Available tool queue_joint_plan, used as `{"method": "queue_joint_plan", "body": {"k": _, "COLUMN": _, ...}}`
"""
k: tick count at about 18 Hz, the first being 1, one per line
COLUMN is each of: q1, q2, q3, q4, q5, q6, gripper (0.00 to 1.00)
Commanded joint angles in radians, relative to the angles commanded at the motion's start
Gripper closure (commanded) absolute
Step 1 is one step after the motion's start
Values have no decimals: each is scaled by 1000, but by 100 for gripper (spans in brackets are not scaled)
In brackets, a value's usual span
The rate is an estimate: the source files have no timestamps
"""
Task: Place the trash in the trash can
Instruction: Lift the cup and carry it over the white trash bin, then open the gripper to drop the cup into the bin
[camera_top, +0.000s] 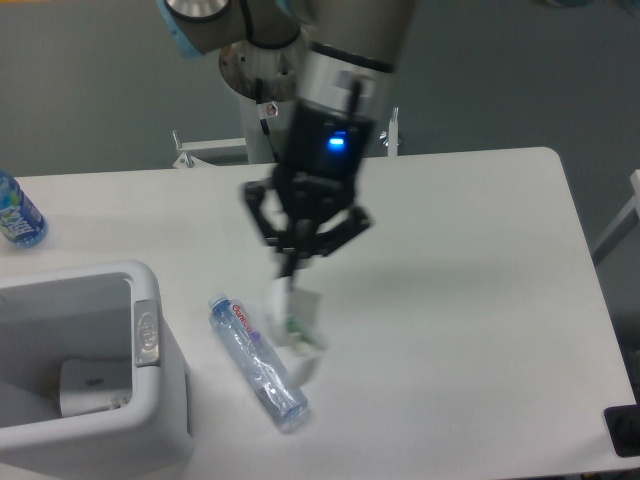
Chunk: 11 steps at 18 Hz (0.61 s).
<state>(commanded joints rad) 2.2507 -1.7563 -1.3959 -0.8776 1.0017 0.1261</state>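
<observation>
At far left, blue-label bottle (17, 215): lies on the white table (470, 300) at the frame's edge, partly cut off.
Trash can (160, 400): boxy white bin at the near left corner, grey tab on its right rim; a pale object rests inside.
Clear bottle (257, 362): red-lettered label, lying flat on the table right of the bin, cap end toward far left, apart from the bin.
Wrapper (297, 318): crumpled, whitish with a green mark, just right of the bottle, hanging or standing directly under the fingertips.
Gripper (293, 268): above the wrapper, pointing down, fingertips drawn together on the wrapper's top edge.
</observation>
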Motion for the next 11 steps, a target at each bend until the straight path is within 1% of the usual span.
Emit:
{"method": "queue_joint_plan", "body": {"k": 1, "q1": -28, "q2": -3, "q3": -2, "q4": 9, "q5": 0, "q6": -12, "gripper": 100}}
{"method": "queue_joint_plan", "body": {"k": 4, "q1": -117, "q2": 0, "q3": -9, "q4": 9, "q5": 3, "q6": -19, "gripper": 100}}
{"method": "queue_joint_plan", "body": {"k": 5, "q1": -128, "q2": 3, "q3": -17, "q4": 9, "q5": 6, "q6": -20, "gripper": 87}}
{"method": "queue_joint_plan", "body": {"k": 6, "q1": -131, "q2": 1, "q3": -18, "q4": 11, "q5": 6, "q6": -16, "gripper": 46}}
{"method": "queue_joint_plan", "body": {"k": 7, "q1": -131, "q2": -2, "q3": -12, "q4": 11, "q5": 8, "q6": -20, "gripper": 22}}
{"method": "queue_joint_plan", "body": {"k": 8, "q1": -131, "q2": -2, "q3": -11, "q4": 11, "q5": 9, "q6": -25, "gripper": 11}}
{"method": "queue_joint_plan", "body": {"k": 9, "q1": -131, "q2": -2, "q3": -12, "q4": 11, "q5": 9, "q6": -31, "gripper": 4}}
{"method": "queue_joint_plan", "body": {"k": 10, "q1": -131, "q2": -3, "q3": -11, "q4": 11, "q5": 9, "q6": -37, "gripper": 1}}
{"method": "queue_joint_plan", "body": {"k": 11, "q1": -131, "q2": -5, "q3": -6, "q4": 9, "q5": 8, "q6": -43, "gripper": 0}}
